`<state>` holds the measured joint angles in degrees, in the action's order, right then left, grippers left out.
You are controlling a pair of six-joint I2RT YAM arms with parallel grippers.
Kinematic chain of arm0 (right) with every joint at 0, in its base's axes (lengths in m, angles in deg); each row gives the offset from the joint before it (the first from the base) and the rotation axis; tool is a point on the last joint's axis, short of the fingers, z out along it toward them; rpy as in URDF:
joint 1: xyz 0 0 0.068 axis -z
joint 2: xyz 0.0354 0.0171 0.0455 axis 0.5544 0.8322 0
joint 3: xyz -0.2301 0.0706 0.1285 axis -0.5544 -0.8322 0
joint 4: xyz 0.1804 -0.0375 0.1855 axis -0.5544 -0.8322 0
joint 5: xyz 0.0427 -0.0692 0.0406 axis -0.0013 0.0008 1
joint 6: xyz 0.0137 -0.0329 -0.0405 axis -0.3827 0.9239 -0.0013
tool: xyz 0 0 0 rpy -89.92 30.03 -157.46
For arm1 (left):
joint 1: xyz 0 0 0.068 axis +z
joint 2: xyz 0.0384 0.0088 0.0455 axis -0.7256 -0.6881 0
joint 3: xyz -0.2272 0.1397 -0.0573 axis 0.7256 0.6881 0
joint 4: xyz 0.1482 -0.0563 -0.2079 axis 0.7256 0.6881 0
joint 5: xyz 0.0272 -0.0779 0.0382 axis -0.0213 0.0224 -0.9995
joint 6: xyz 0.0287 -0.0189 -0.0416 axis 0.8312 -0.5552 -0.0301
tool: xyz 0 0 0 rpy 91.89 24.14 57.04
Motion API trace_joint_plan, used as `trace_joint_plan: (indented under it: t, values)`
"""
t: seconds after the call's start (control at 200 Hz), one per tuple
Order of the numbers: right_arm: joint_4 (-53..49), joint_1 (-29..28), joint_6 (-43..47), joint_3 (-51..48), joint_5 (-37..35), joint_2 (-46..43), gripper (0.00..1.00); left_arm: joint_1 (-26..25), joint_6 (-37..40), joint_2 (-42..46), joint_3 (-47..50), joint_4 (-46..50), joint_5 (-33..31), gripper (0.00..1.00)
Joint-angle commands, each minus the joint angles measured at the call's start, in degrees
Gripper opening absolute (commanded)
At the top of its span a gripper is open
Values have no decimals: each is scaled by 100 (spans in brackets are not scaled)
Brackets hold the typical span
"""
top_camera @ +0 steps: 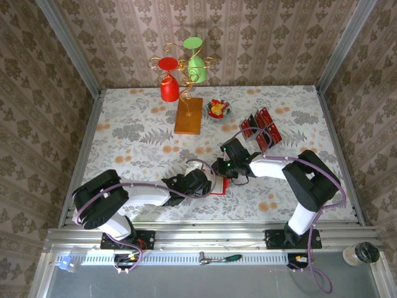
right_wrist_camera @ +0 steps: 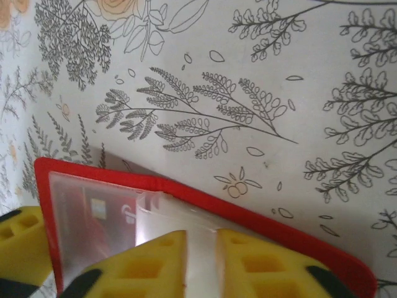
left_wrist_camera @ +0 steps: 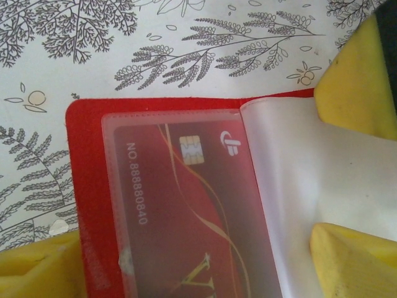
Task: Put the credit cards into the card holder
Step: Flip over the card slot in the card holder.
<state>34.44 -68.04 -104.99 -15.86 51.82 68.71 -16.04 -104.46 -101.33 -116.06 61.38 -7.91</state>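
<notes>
Red card holder [top_camera: 218, 186] lies open near the middle of the near edge of the table [top_camera: 124, 124], one credit card [left_wrist_camera: 186, 211] inside its clear pocket [left_wrist_camera: 115, 186]. The right gripper [right_wrist_camera: 200, 237] is slightly parted at a clear sleeve [left_wrist_camera: 310, 180]; the left gripper [left_wrist_camera: 189, 239] is spread wide above.

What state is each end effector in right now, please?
Left end effector: open, over the card holder.
Right end effector: narrowly parted around its clear sleeve; grip cannot be told.
</notes>
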Motion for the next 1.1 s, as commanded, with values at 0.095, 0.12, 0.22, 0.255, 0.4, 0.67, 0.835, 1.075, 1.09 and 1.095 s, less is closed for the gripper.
trace_joint_plan:
  t: [0.095, 0.12, 0.22, 0.255, 0.4, 0.67, 0.835, 1.075, 1.09, 1.095]
  values:
    - [-532, 62, 37, -24, -298, -519, 40, -13, -101, 40, 214, 29, -26, 86]
    - [-532, 62, 14, -57, -304, -555, 41, -10, -101, 52, 223, 17, -37, 86]
    - [-459, 62, -66, -160, -288, -621, 43, -18, -134, 96, 298, -33, -52, 86]
    - [-430, 62, -90, -193, -271, -609, 44, -19, -139, 114, 320, -54, -54, 86]
    - [-287, 44, -186, -255, -151, -516, 44, -30, -168, 149, 389, -89, -73, 85]
    - [-67, -96, -324, -229, 1, -187, 44, -29, -175, 161, 409, -108, -93, 85]
    - [17, -114, -362, -187, 75, -46, 44, -41, -179, 161, 418, -122, -93, 85]
    - [65, -114, -381, -145, 171, -9, 43, -44, -190, 182, 436, -126, -102, 85]
    - [65, -114, -381, -148, 169, -17, 43, -37, -195, 186, 436, -125, -102, 85]
    - [65, -114, -376, -146, 169, -18, 43, -37, -195, 191, 436, -125, -102, 85]
